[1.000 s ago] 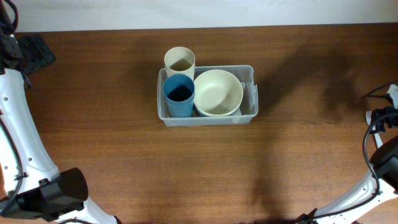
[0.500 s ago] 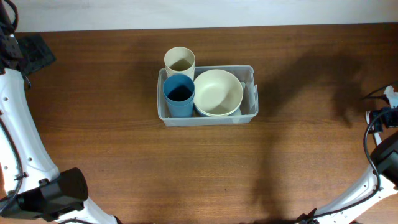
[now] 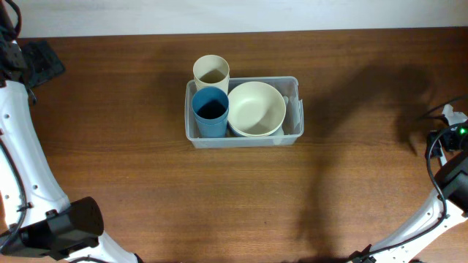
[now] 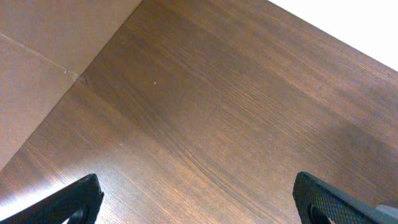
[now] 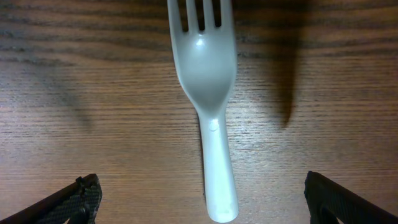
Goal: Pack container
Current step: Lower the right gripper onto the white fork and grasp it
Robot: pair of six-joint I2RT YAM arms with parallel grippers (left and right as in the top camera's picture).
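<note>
The right fingers (image 5: 84, 198) stood wide apart and low over the tabletop (image 3: 146, 183), one on each side of a white plastic fork (image 5: 208, 93) that lay flat between them, tines pointing away from the wrist and handle toward it; neither finger touched it. The left fingers (image 4: 81, 196) were also spread apart and held nothing, with only bare wood below them at the far left of the tabletop. The container (image 3: 248, 140) sat in the middle, toward the far edge and well apart from both arms. Inside it a blue cup (image 3: 210, 111) stood upright at the left end and a bowl (image 3: 256, 108) filled most of the rest, leaving a narrow strip at the right end. A cream cup (image 3: 211, 71) stood just behind the blue one, inside the container as far as the overhead view showed. The container looked light and thin-walled, likely to flex and slide on the smooth wood if pushed, so it would best be left where it stood or held by the rim at a short end. The fork looked light, stiff and slick, and it lay low on the wood, so a pinch across the narrow handle, close to the tabletop, seemed the surest hold. Judged from this, the packing was partly done, with the fork not yet in.
</note>
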